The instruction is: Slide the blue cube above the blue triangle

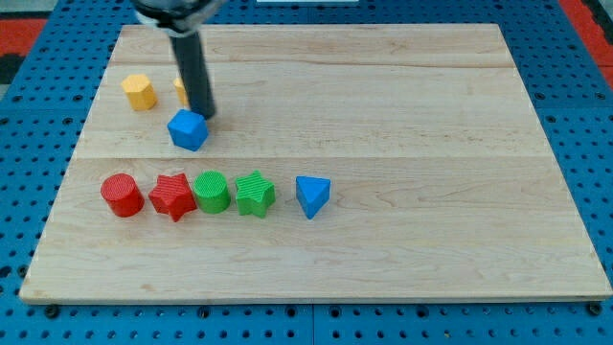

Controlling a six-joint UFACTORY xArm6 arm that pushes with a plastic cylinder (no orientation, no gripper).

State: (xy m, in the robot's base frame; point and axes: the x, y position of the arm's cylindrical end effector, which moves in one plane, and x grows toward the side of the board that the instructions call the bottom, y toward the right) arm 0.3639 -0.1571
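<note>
The blue cube (188, 129) lies on the wooden board (383, 144) at the upper left. The blue triangle (312, 196) lies lower, near the board's middle, to the right of the cube. My tip (204, 114) stands just above and right of the blue cube, touching or nearly touching its upper right corner. The dark rod rises from there to the view's top.
A yellow hexagon block (140, 92) sits left of the rod; a second yellow block (181, 91) is partly hidden behind it. In a row left of the triangle lie a red cylinder (122, 195), red star (172, 196), green cylinder (212, 192), green star (255, 194).
</note>
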